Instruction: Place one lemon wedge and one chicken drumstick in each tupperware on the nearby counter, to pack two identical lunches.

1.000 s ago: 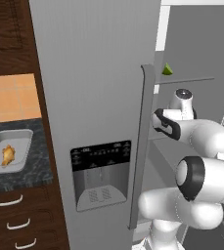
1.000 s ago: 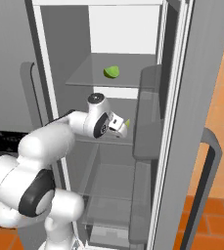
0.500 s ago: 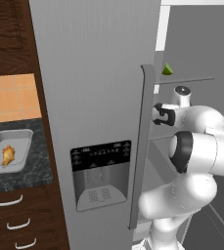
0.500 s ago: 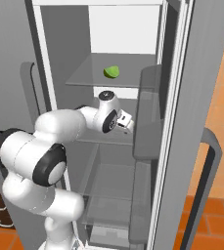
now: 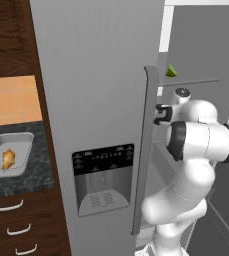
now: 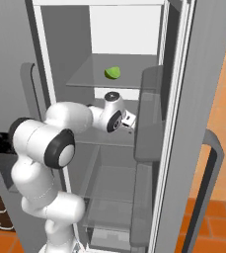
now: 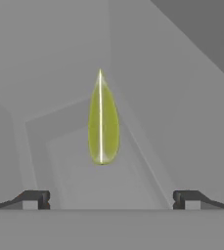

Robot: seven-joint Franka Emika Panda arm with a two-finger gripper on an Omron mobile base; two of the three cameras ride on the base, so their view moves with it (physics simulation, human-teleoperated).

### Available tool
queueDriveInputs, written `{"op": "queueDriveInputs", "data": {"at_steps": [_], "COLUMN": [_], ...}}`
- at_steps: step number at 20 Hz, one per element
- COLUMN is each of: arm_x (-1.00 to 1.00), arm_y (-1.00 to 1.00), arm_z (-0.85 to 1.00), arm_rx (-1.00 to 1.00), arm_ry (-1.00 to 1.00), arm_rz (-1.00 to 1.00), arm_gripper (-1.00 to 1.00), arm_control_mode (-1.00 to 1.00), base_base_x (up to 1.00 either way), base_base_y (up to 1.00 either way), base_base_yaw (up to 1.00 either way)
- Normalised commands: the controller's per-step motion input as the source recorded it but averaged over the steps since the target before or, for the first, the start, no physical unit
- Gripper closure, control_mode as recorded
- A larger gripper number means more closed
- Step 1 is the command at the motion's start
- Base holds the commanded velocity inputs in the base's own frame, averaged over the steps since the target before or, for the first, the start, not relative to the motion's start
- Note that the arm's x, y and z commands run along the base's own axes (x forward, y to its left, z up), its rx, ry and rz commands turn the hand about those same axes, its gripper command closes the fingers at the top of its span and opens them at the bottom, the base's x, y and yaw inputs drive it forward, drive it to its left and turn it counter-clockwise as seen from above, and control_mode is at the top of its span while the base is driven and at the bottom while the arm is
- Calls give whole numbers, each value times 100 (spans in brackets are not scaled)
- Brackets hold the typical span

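Hand view is showing the gripper gaping wide and empty, facing a lemon wedge that is lying near the front edge of the fridge's glass shelf. One tupperware is sitting on the counter with a chicken drumstick inside. Reaching in too low is risking a knock against the shelf edge, or nudging the wedge backward.

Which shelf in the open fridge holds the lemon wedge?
The second glass shelf down: the lemon wedge lies on it, ahead of the open hand; the top shelf sits higher.
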Motion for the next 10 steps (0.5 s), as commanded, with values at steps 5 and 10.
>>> {"op": "queueDriveInputs", "data": {"at_steps": [5, 10], "arm_x": [35, 33], "arm_y": [-10, -11], "arm_z": [-5, -10], "arm_rx": [0, 0], "arm_ry": [0, 0], "arm_rz": [0, 0], "arm_gripper": [-100, -100], "arm_control_mode": [-100, -100], "base_base_x": [0, 0], "base_base_y": [0, 0], "base_base_yaw": [0, 0]}}
